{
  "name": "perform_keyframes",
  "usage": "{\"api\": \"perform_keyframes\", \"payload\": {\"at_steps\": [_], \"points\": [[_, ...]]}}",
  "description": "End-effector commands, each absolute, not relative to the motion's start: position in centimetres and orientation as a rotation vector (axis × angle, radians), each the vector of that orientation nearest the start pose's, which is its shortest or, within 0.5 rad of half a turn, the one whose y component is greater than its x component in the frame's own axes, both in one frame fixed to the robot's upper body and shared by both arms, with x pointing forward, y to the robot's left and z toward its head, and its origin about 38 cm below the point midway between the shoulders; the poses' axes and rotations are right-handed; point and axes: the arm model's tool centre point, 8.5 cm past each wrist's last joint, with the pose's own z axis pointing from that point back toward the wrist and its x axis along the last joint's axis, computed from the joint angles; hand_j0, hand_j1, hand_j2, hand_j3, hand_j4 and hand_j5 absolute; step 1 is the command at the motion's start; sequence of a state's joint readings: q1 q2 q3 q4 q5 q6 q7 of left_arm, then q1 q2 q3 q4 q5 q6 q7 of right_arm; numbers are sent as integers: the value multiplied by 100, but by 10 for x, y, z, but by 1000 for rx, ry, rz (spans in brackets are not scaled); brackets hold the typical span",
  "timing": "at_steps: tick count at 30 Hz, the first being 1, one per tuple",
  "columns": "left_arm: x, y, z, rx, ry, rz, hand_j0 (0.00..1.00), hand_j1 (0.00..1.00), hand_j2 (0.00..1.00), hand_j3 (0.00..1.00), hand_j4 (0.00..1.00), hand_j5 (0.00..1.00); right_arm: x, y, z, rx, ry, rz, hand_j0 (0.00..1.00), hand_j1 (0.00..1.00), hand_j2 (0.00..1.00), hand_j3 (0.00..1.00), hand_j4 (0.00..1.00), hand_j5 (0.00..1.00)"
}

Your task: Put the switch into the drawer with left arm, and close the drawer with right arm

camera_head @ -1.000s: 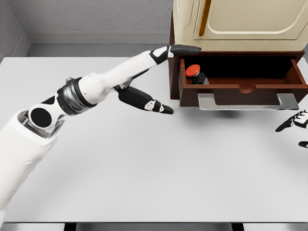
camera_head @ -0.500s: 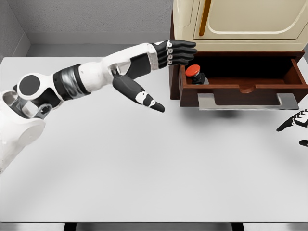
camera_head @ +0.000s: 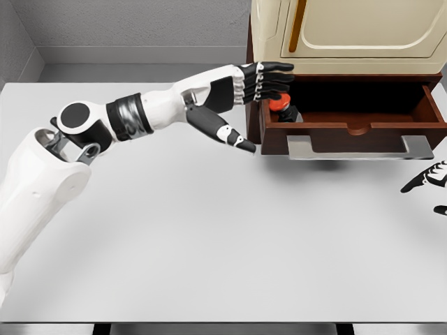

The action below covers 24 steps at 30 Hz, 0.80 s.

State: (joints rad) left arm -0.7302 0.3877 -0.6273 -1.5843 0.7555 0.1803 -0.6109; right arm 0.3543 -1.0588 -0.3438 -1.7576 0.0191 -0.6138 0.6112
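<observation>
The switch (camera_head: 283,109), black with a red button on top, stands inside the open wooden drawer (camera_head: 353,130) at its left end. My left hand (camera_head: 269,78) reaches in from the left, fingers stretched out flat just above and left of the switch, thumb (camera_head: 234,139) pointing down toward the drawer's left front corner. It holds nothing. The drawer's grey handle (camera_head: 359,147) faces me. Only the fingertips of my right hand (camera_head: 427,178) show at the right edge, below the drawer's right end.
The drawer belongs to a brown cabinet with a cream upper door (camera_head: 349,31) at the back right. A grey table (camera_head: 209,237) spreads in front, with a grey wall behind it.
My left arm has swung its elbow up and back; the hand rolled flat and shifted slightly right over the switch. The switch, drawer and right hand have stayed put.
</observation>
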Motion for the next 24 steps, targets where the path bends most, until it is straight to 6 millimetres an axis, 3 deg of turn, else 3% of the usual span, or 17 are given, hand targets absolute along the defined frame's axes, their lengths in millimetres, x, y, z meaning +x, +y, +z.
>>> {"api": "perform_keyframes", "payload": {"at_steps": [1, 6, 20, 24], "points": [[439, 116, 274, -946, -1510, -1023, 100, 100, 100, 100, 100, 100, 286, -442, 247, -358, -1392, 1730, 71, 71, 71, 71, 71, 71], [456, 122, 253, -873, -1470, -992, 100, 100, 100, 100, 100, 100, 286, -442, 247, -357, -1393, 1729, 72, 72, 72, 72, 72, 72], [452, 69, 243, -900, -1471, -1032, 100, 100, 100, 100, 100, 100, 286, -441, 245, -351, -1390, 1731, 72, 72, 72, 72, 72, 72], [455, 63, 240, -887, -1473, -1037, 100, 100, 100, 100, 100, 100, 285, -441, 244, -345, -1386, 1731, 73, 73, 73, 73, 73, 73]]}}
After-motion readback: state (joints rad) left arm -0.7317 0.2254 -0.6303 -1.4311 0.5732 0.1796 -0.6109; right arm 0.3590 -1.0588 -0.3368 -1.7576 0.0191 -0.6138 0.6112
